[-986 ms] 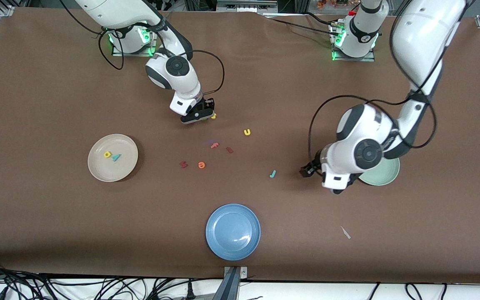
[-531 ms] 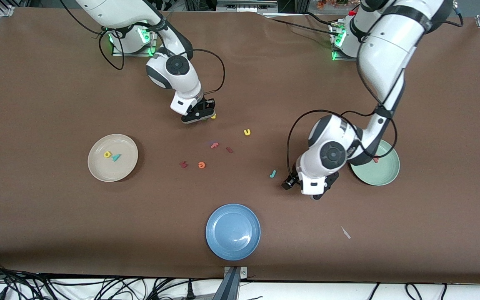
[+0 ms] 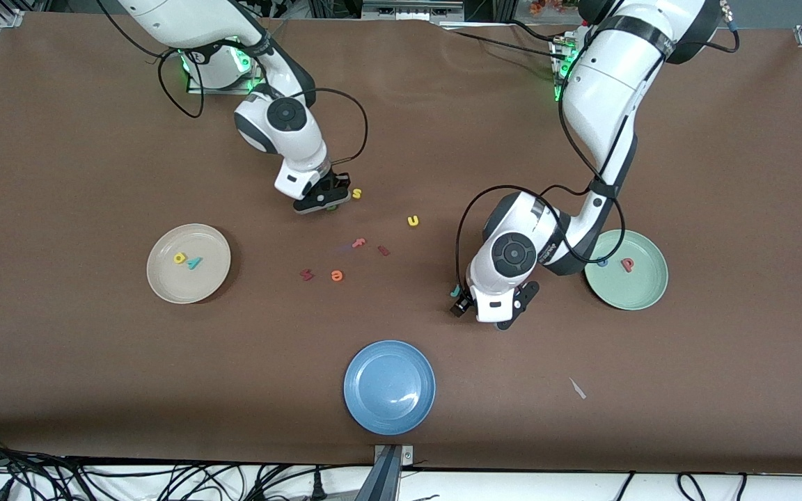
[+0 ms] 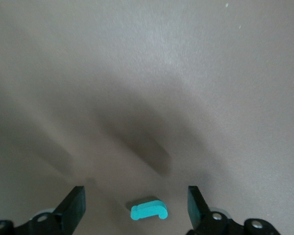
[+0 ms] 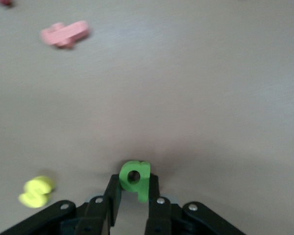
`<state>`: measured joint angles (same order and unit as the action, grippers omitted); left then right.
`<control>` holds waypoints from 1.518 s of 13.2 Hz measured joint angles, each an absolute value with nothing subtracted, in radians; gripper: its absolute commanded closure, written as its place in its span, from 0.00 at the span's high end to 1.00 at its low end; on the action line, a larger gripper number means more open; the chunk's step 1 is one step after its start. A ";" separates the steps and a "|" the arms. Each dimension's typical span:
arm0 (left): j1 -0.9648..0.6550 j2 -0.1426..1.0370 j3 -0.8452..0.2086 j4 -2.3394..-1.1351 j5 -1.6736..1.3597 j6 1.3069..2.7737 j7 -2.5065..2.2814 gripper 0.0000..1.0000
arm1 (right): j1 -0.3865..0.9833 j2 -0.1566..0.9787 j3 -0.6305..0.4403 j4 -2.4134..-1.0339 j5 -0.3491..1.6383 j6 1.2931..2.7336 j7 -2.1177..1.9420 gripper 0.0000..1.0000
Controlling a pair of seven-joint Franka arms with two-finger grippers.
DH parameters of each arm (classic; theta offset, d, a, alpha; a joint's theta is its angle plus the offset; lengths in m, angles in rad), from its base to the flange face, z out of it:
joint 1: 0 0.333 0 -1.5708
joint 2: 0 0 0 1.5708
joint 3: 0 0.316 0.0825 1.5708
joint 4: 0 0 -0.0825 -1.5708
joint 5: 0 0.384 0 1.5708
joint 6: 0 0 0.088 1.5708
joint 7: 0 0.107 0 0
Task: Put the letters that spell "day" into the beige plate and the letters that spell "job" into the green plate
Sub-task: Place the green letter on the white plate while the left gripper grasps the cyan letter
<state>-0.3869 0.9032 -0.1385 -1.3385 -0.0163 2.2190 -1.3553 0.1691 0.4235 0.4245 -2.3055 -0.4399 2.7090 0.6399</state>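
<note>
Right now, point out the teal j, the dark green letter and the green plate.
teal j [image 4: 149, 210], left wrist view, middle of its stem.
dark green letter [image 5: 135, 180], right wrist view, beside its hole.
green plate [image 3: 641, 292], front view, bare floor.

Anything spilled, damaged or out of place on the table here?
One oddity: a small pale scrap lies on the table near the front edge, toward the left arm's end. It is not a letter. Nothing looks spilled or damaged.

Brown table [image 3: 95, 390], cables below.
</note>
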 measured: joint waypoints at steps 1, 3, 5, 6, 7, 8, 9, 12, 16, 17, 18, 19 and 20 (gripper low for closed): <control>-0.388 0.913 -0.138 -1.330 -0.032 2.219 -1.355 0.81 | 0.130 0.405 0.424 -2.302 -0.440 2.674 0.583 0.26; -0.390 0.924 -0.138 -1.323 -0.072 2.219 -1.355 0.80 | 0.033 0.348 0.430 -2.299 -0.440 2.592 0.455 0.26; -0.400 0.927 -0.138 -1.321 -0.080 2.219 -1.355 0.78 | -0.050 0.290 0.437 -2.298 -0.440 2.519 0.345 0.26; -0.406 0.928 -0.138 -1.320 -0.080 2.219 -1.355 0.75 | -0.092 0.267 0.439 -2.296 -0.439 2.495 0.267 0.26; -0.411 0.929 -0.139 -1.319 -0.080 2.219 -1.356 0.70 | -0.137 0.252 0.439 -2.290 -0.438 2.480 0.180 0.27; -0.413 0.931 -0.139 -1.319 -0.080 2.219 -1.358 0.66 | -0.182 0.245 0.438 -2.279 -0.436 2.473 0.092 0.29; -0.414 0.933 -0.138 -1.319 -0.080 2.219 -1.358 0.65 | -0.218 0.245 0.434 -2.266 -0.435 2.468 0.022 0.36; -0.413 0.938 -0.137 -1.317 -0.080 2.219 -1.358 0.59 | -0.261 0.252 0.413 -2.253 -0.402 2.465 -0.085 0.65; -0.413 0.938 -0.136 -1.313 -0.080 2.219 -1.359 0.49 | -0.259 0.258 0.412 -2.253 -0.383 2.465 -0.092 0.89; -0.413 0.938 -0.136 -1.313 -0.080 2.219 -1.359 0.45 | -0.259 0.258 0.411 -2.252 -0.364 2.465 -0.093 0.98; -0.413 0.938 -0.137 -1.312 -0.080 2.219 -1.359 0.38 | -0.259 0.258 0.408 -2.247 -0.350 2.465 -0.094 0.98; -0.413 0.938 -0.137 -1.311 -0.080 2.219 -1.360 0.31 | -0.259 0.258 0.403 -2.239 -0.345 2.465 -0.094 0.98; -0.413 0.938 -0.137 -1.310 -0.080 2.219 -1.360 0.27 | -0.259 0.260 0.394 -2.229 -0.343 2.464 -0.096 0.98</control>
<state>-0.4133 0.9379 -0.1365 -1.3099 -0.0802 2.2192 -1.3595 -0.2593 0.2602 0.3936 -2.2287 -0.3431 2.4641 -0.0959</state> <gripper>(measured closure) 0.577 0.018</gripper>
